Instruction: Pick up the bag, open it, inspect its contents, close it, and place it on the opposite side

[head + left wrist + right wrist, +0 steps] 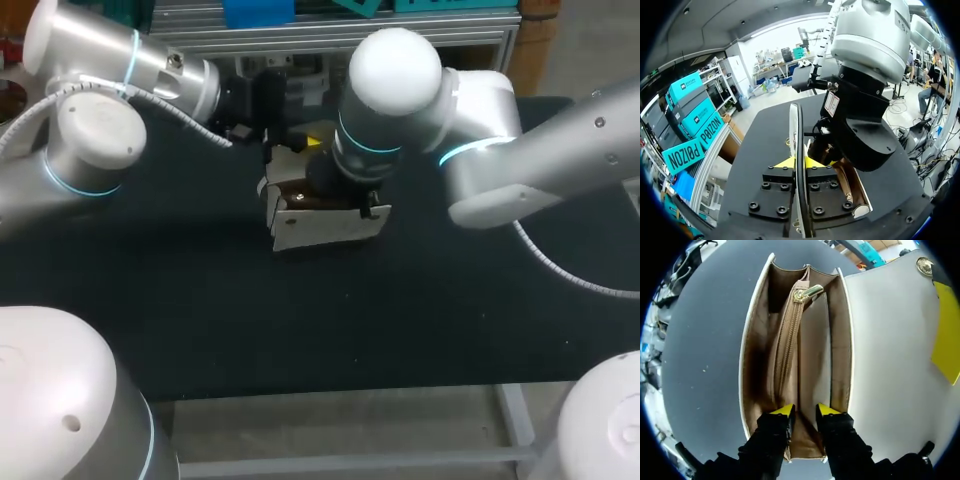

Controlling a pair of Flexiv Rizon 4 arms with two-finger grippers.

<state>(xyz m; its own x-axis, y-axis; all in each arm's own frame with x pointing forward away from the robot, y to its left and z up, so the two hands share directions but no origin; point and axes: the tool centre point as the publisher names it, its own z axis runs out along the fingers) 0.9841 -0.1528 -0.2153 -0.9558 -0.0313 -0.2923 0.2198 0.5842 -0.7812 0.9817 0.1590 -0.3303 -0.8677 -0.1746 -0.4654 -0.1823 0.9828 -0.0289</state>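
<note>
You are partway through: the bag (325, 225) stands near the middle of the table (200, 300), between your two arms, with its mouth open, so the opening looks done and the inspection is the step in hand. Closing it and setting it down on the opposite side are yet to do, as I judge it.

Your left gripper (799, 164) comes in from the left and is clamped on the white flap (794, 130), which runs edge-on between its two yellow tips and is held upright, clear of the mouth.

Your right arm reaches over from the right and points down into the bag at a tilt. The right gripper (805, 411) hangs just above the near end of the opening, its tips a narrow gap apart and holding nothing that I can see. Below it lie the tan lining and the zip (790, 340) of the middle divider (the pockets on either side show no loose contents from here).
</note>
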